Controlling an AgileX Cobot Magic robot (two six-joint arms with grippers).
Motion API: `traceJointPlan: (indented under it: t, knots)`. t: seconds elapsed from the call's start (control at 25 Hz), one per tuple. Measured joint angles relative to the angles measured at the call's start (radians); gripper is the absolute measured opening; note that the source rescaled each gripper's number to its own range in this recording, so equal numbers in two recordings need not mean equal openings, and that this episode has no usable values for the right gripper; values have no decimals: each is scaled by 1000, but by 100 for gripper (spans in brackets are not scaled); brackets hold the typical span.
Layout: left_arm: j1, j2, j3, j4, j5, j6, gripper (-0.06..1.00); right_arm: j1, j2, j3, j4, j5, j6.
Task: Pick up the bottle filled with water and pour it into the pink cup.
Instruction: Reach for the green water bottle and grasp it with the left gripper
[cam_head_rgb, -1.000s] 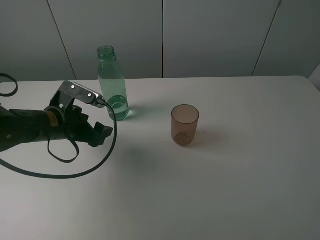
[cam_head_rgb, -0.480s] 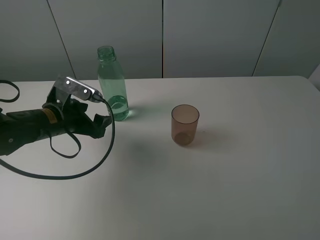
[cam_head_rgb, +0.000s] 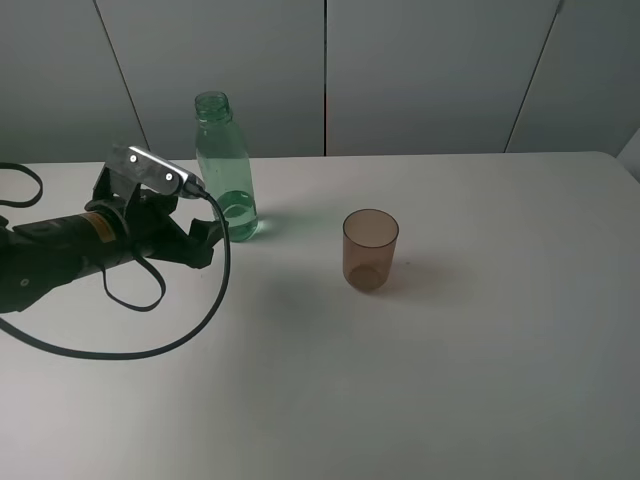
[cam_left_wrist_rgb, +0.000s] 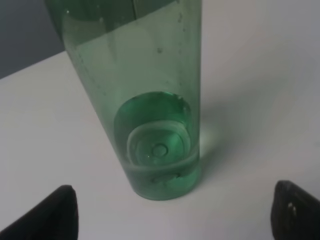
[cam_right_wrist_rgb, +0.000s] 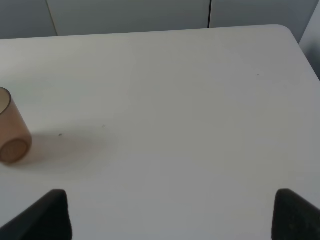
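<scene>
Right claw (cam_right_wrist_rgb: 172, 217): tips spread wide with nothing between them, near right, well apart from the pink cup (cam_head_rgb: 370, 250).

Pink cup: upright on the white surface (cam_head_rgb: 480, 380), around the middle. It looks empty, so no water poured yet.

Left claw (cam_left_wrist_rgb: 175, 216): low over the surface on the left, tips spread, aimed at the base of the bottle (cam_head_rgb: 225, 170). The bottle stands just beyond the tips, untouched as far as I can tell.

Bottle: upright, farther back and left of the cup, apart from it.

Judgement: approach stage only. Grasp, lift, carry to the cup and tilt all remain.

Bottle appearance: slim, green-tinted, see-through, uncapped, threaded neck, droplets on the wall. Water level hard to read.
</scene>
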Motion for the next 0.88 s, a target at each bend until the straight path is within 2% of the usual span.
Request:
traceJointPlan:
  t: [0.24,0.6,0.88]
  knots:
    - [0,4,0,-41,-41,16,95,0,0,0,0,0,0]
    - [0,26,0,-43,-117,16,95,0,0,0,0,0,0]
    - [0,27,-37,-43,-117,16,95,0,0,0,0,0,0]
